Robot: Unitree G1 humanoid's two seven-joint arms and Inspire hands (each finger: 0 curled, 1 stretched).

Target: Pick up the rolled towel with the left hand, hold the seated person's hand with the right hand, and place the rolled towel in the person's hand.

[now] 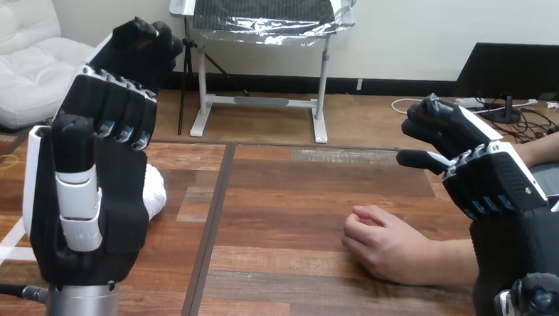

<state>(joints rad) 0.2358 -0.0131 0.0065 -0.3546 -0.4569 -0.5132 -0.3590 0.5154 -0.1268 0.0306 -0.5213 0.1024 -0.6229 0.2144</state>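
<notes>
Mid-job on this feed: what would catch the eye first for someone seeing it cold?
Two raised robot hands dominate: the left hand at the view's left and the right hand at its right, both with fingers curled on nothing. The person's hand rests as a loose fist on the table right of centre, apart from the right hand. The white rolled towel lies on the table, half hidden behind the left hand.

Left hand [93, 192], curled, stands raised before the rolled towel [156, 190]; right hand [499, 189], curled, raised beside the person's hand [383, 244].
</notes>
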